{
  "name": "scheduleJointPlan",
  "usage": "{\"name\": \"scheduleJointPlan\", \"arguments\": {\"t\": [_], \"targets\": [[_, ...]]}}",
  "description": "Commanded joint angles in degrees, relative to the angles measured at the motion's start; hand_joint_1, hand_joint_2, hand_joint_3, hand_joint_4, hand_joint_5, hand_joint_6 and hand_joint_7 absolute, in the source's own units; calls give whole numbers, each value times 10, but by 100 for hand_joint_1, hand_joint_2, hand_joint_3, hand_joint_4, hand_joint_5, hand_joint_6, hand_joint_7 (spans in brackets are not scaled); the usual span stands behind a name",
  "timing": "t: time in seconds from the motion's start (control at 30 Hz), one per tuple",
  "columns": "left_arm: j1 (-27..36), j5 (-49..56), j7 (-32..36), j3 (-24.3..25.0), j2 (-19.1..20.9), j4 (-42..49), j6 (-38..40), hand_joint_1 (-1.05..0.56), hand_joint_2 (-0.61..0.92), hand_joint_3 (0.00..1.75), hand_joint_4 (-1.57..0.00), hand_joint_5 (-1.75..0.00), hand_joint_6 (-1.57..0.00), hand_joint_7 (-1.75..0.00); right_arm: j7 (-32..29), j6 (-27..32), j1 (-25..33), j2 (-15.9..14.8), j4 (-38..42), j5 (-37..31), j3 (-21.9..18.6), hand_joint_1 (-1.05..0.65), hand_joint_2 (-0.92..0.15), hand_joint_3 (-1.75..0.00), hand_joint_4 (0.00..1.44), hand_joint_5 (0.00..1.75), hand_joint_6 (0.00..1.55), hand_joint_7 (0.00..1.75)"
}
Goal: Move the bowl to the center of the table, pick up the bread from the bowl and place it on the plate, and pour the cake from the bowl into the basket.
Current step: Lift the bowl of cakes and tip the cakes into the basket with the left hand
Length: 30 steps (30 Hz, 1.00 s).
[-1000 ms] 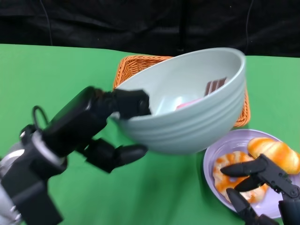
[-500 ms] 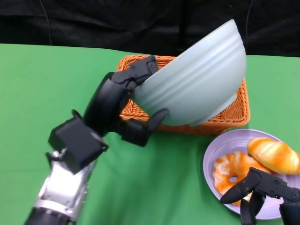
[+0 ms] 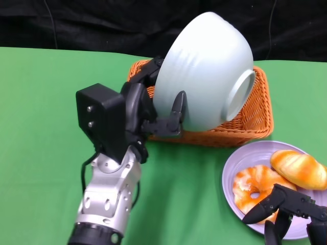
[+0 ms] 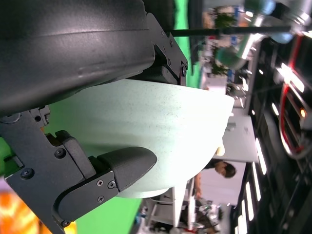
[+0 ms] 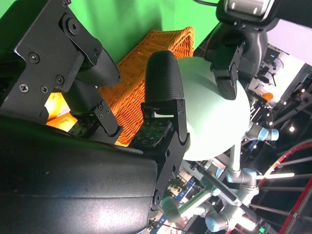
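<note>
My left hand (image 3: 153, 109) grips the pale green bowl (image 3: 204, 71) by its rim and holds it tipped far over above the orange wicker basket (image 3: 255, 122). The bowl's foot faces the camera and its mouth turns down and away, so its inside and the cake are hidden. The left wrist view shows the bowl's outer wall (image 4: 146, 131) between that hand's fingers. On the lilac plate (image 3: 230, 173) at the lower right lie a golden bread roll (image 3: 299, 168) and a glazed ring-shaped bread (image 3: 255, 186). My right hand (image 3: 286, 214) hovers nearly closed over the plate's near edge, holding nothing.
The green table (image 3: 46, 112) stretches free to the left and in front of the basket. A black backdrop runs along the table's far edge. In the right wrist view the bowl (image 5: 209, 112) and basket (image 5: 146, 53) appear beyond my right hand's fingers (image 5: 163, 97).
My left hand has rolled the bowl from nearly upright to tipped over the basket, so the cake inside is hidden. The right hand has drawn back slightly.
</note>
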Motion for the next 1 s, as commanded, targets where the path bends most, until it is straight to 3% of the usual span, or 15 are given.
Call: {"name": "scheduleJointPlan", "arguments": {"t": [0.03,0.3,0.5,0.73,1.0], "targets": [[-11,-15,15,16,-15,-20,18,-20,22,167,-102,-175,-86,-174,-5,-17,8,-2,-7,-4,8,17,-12,-165,100,175,93,124],[-15,-136,45,90,-66,-45,144,-18,25,174,-104,-175,-89,-175,-10,-21,16,-3,-9,-15,21,15,-12,-164,98,175,92,123],[-22,-273,54,153,-89,-50,210,-19,37,163,-104,-175,-85,-175,-13,-23,22,-8,-8,-18,24,15,-13,-166,95,173,94,123],[-25,-362,37,174,-84,-26,219,-24,27,167,-104,-175,-85,-175,-9,-23,28,-7,-10,-9,32,16,-11,-168,98,171,95,123],[-30,-405,-34,182,-55,15,230,-28,22,175,-106,-175,-85,-175,-10,-26,28,-12,-4,-14,38,18,-12,-165,98,169,93,122]]}}
